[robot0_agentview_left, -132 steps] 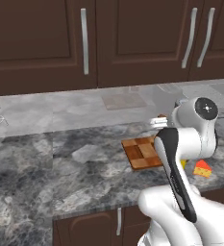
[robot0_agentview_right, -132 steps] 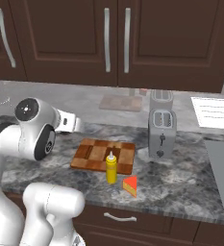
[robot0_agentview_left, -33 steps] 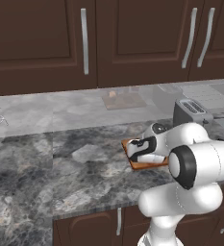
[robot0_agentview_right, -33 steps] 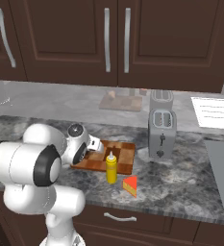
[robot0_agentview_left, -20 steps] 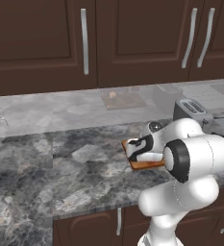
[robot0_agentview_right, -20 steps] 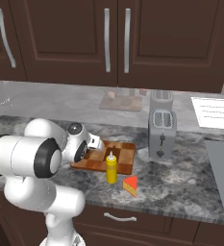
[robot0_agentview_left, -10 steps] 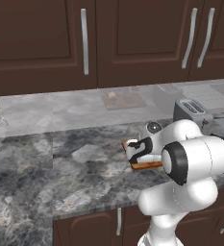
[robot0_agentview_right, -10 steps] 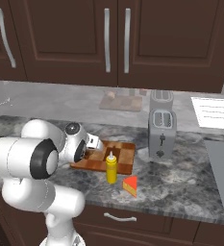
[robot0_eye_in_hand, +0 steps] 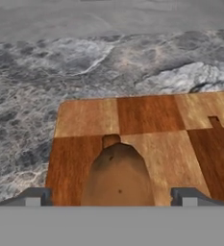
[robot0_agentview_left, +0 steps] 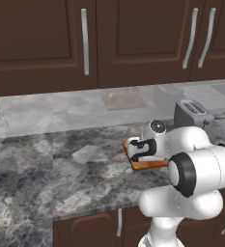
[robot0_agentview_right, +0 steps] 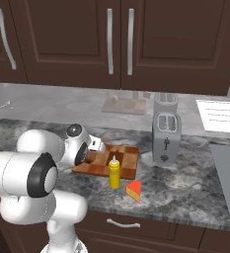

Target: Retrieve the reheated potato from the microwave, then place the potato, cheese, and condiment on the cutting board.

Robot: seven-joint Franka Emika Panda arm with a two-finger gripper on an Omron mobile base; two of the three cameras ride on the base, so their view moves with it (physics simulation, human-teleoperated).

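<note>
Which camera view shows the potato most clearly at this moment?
The hand view. There the potato lies large on the cutting board, between the open fingertips of the hand. In the left and right base views the robot's hand covers that spot on the board, so I cannot make out the potato there.

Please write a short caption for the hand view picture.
Open gripper over the potato lying on the cutting board.

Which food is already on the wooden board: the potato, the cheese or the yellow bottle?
The potato; it lies on the cutting board. The cheese and condiment sit on the counter.
</note>
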